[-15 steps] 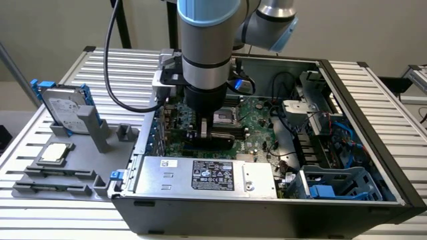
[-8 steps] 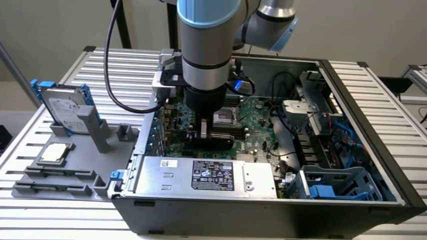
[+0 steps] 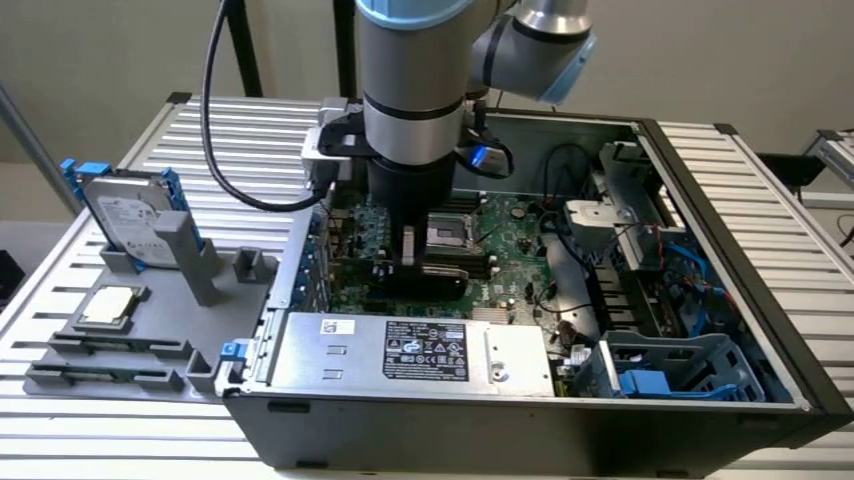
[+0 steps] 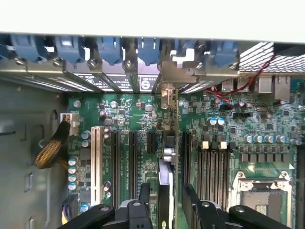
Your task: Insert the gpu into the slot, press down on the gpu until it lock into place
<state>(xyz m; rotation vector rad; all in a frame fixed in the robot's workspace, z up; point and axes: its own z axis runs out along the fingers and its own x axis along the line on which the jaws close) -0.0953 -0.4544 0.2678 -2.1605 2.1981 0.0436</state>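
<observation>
Gripper part open around the edge-on gpu, end effector [image 4: 166, 202] over motherboard [image 4: 228, 129].

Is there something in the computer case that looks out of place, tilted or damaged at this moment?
Nothing stands out. The gpu stands on edge above the motherboard, between the fingers of the gripper, and runs parallel to the expansion slots. The hard drive and the other parts sit in order in the holder beside the case.
</observation>
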